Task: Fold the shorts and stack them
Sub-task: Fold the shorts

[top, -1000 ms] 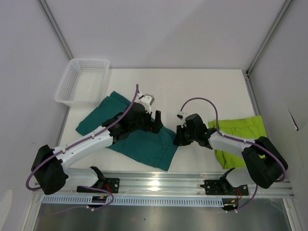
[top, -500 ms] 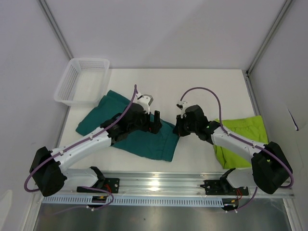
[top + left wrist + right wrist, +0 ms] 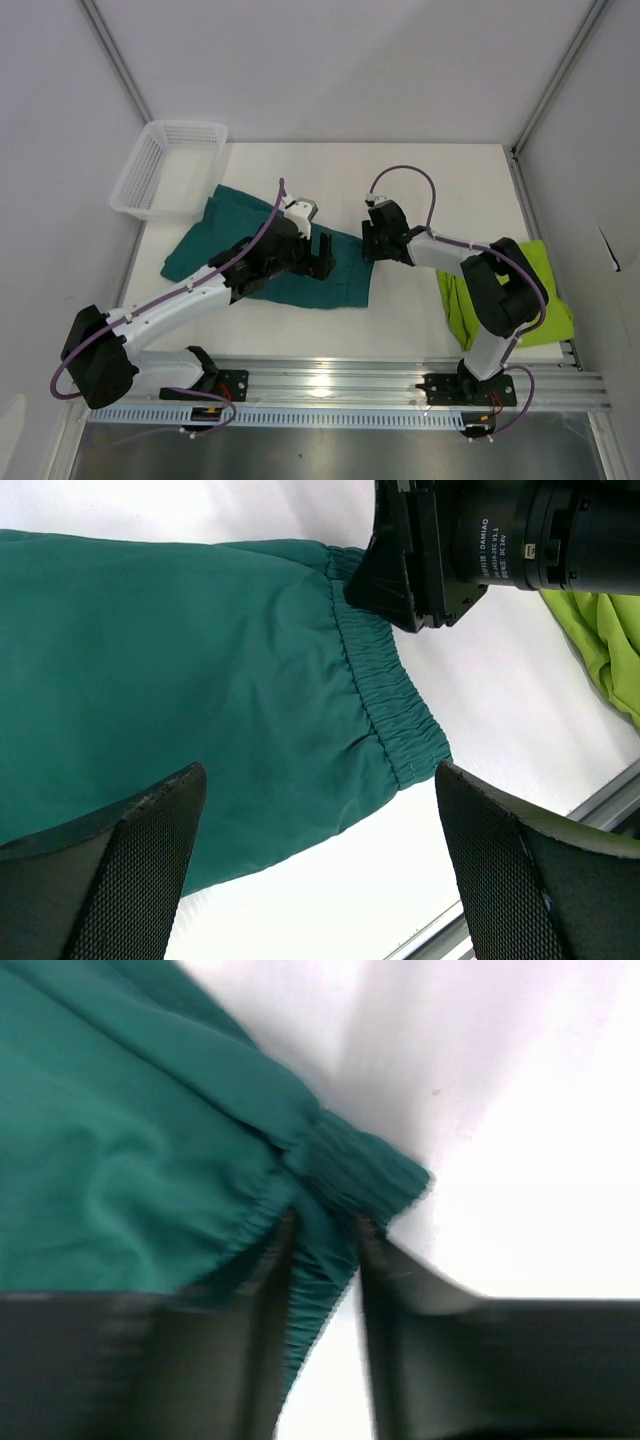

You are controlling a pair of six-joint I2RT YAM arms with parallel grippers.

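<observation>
Tally on the desk (image 3: 330, 180): two pairs of shorts, one basket, two arms.
The shorts come as one dark teal pair (image 3: 228, 218) and one lime green pair (image 3: 540, 258). There is a single white mesh basket (image 3: 135, 185). The arms number two, the left arm (image 3: 165, 303) and the right arm (image 3: 445, 252). Each carries one tool, so two in all: the left tool (image 3: 322, 262) and the right tool (image 3: 372, 245). Each tool has two fingers (image 3: 130, 870), four altogether. Two purple cables (image 3: 404, 168) show, one per arm, and several metal rails (image 3: 340, 375).
</observation>
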